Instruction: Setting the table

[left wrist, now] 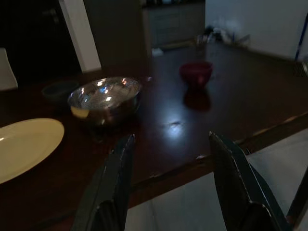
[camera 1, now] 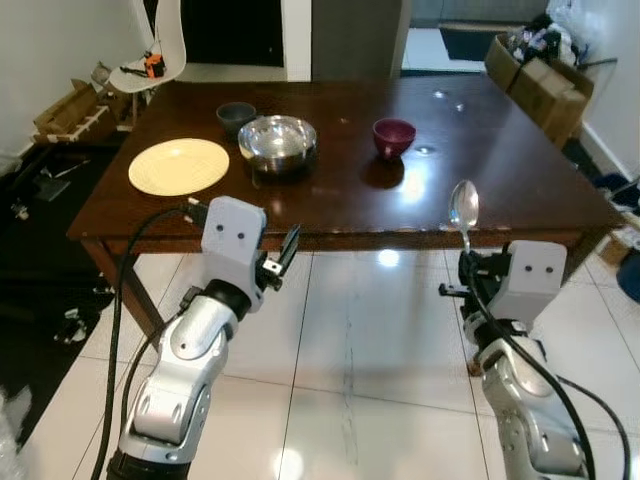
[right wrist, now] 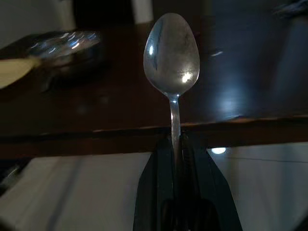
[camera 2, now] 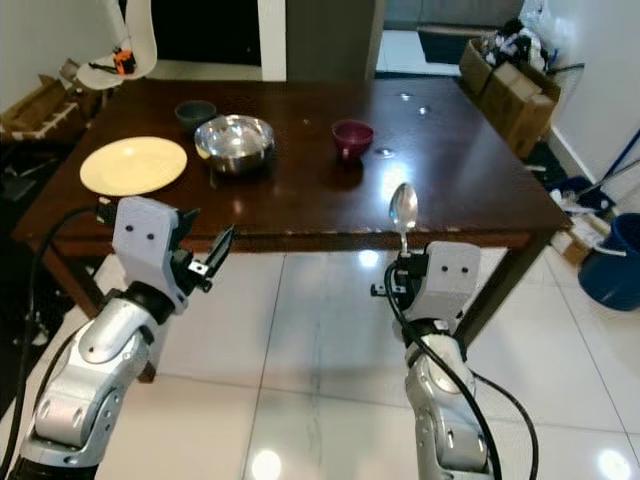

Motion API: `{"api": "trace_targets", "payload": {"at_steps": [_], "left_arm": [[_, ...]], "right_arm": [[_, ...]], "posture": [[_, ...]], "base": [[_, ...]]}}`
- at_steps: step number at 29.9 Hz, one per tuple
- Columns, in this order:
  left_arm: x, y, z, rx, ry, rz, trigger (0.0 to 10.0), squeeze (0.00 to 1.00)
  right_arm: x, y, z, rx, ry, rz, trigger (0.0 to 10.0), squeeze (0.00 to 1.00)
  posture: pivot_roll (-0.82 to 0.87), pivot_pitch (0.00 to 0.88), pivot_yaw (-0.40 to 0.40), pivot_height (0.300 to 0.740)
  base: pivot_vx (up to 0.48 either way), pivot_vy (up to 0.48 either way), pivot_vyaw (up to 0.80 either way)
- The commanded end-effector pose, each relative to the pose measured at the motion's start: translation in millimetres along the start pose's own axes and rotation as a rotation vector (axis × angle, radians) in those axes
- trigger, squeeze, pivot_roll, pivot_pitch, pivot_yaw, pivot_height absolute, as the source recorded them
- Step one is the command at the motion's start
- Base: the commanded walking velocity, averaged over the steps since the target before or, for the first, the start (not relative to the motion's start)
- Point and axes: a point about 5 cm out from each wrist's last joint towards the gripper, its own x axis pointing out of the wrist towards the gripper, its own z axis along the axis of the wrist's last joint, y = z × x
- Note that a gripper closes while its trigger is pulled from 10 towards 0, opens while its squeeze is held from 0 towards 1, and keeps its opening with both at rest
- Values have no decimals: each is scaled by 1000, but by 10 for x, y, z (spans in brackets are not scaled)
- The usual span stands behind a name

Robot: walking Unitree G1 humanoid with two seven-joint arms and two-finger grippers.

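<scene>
Before the robot stands the dark wooden desk (camera 1: pixel 480 150), glossy enough to throw back the ceiling lights, with white floor tiles (camera 1: pixel 350 340) between it and the two arms. On the desk's left part lies a pale yellow plate (camera 1: pixel 179 165); just beside it toward the middle sits a steel mixing bowl (camera 1: pixel 277 143), with a small dark bowl (camera 1: pixel 236 115) close behind it, and a red bowl (camera 1: pixel 394 136) stands apart to the right. Cardboard boxes (camera 1: pixel 545 85) are stacked past the far right corner. Short of the desk's near edge on the left, the left claw (camera 1: pixel 283 256) hangs with its fingers spread and nothing between them. On the right, the right claw (camera 1: pixel 466 266) is pressed together on the lower handle of a metal spoon (camera 1: pixel 463 208), which points forward, about level, with its bowl toward the desk, over the floor just short of the desk's near edge. That spoon looks light, stiff and smooth, so its polished, narrow handle could probably twist or slip between the fingers if the hold loosens. With most of its length beyond the pinch, it seems likely to tip once tilted, so a hold nearer the middle of the handle would steady it. It is not fragile, though it would clatter on the hard desk if let go from high up, and I judge it belongs beside the plate.
</scene>
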Motion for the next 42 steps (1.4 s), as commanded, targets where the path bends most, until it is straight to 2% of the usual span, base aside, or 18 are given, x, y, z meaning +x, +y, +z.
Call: {"api": "trace_targets", "payload": {"at_steps": [1,27,33,42], "left_arm": [[-5,-26,-31,-10,17,-15,10000,0],[-15,-44,-27,-12,23,-24,10000,0],[-33,-41,-39,-6,33,-19,10000,0],[-48,-23,-20,-19,36,-29,10000,0]], "right_arm": [[-24,-37,-44,-7,31,5,10000,0],[-74,-10,-190,-47,112,67,10000,0],[-123,6,-279,-80,165,147,10000,0],[-111,43,-270,-110,155,177,10000,0]], "posture": [[-41,74,103,740],[-41,79,100,740],[-41,82,99,740],[-34,88,98,740]], "base": [[480,0,0],[480,0,0],[323,0,0],[32,0,0]]}}
